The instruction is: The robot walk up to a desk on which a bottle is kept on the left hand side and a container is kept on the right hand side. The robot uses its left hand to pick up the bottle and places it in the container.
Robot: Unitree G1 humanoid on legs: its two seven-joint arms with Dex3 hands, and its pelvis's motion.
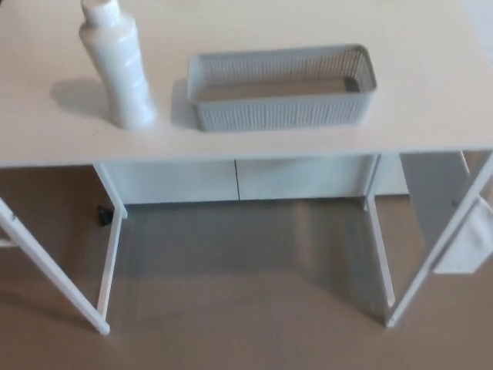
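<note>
A white bottle [117, 65] with a cap stands upright on the left part of the white desk [431, 100]. To its right lies a grey slatted rectangular container [281, 86], empty inside as far as I see. A small gap separates bottle and container. Neither of my hands shows in the head view.
The desk's white legs [108, 270] slant down to the brown floor on both sides. A white cabinet front [239, 177] stands behind, under the desk. A white bag or cloth [466, 243] hangs at the right leg. A small dark object [103, 215] sits by the left leg.
</note>
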